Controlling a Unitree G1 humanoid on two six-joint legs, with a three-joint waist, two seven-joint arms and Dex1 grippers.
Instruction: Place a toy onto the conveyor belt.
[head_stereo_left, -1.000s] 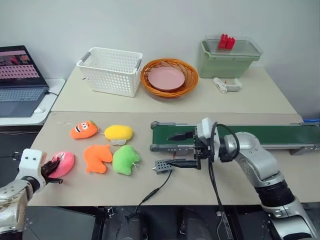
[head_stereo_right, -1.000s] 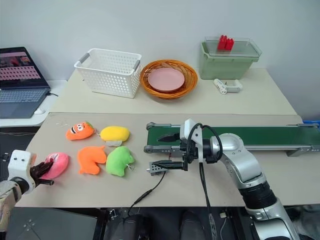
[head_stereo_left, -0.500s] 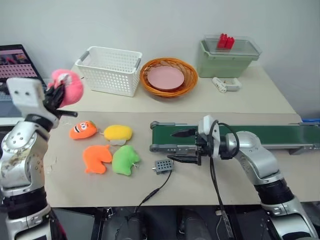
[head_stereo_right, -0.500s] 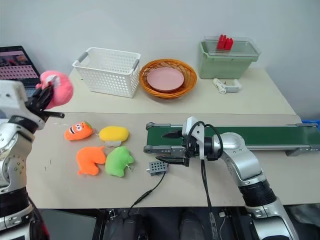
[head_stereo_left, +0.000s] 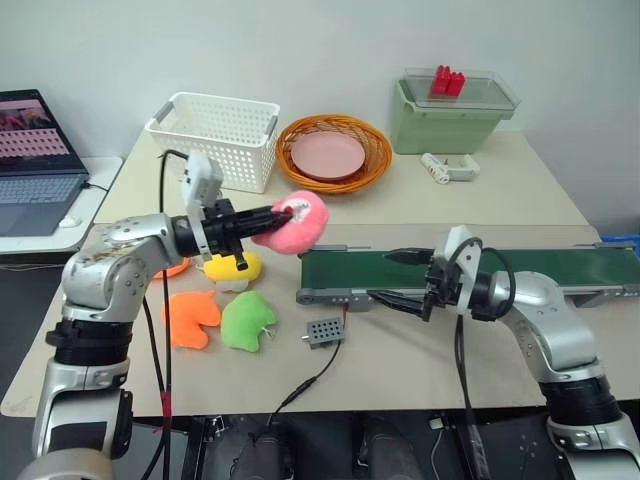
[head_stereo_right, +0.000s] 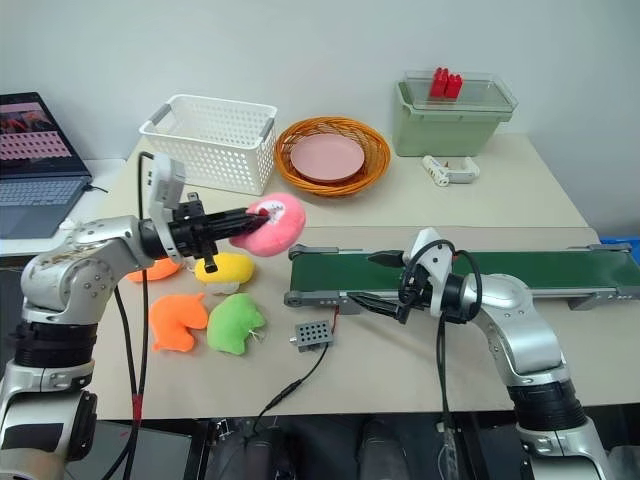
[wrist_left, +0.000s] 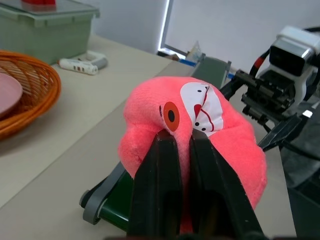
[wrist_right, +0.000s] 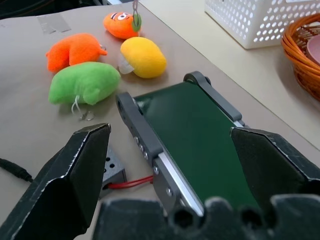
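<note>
Left tool fingers half-buried in toy

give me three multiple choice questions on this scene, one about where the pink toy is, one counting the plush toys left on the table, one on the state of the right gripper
1. Where is the pink toy?
A. inside the white basket
B. held in the air near the end of the conveyor belt
C. lying on the pink plate

2. How many plush toys lie on the table?
A. two
B. six
C. four

3. The right gripper is
A. open and empty
B. shut on a toy
C. shut on a cable

Answers:
1 B, the left gripper pinches it above the table.
2 C, two orange, one yellow, one green.
3 A, its fingers stand spread astride the belt's end.
</note>
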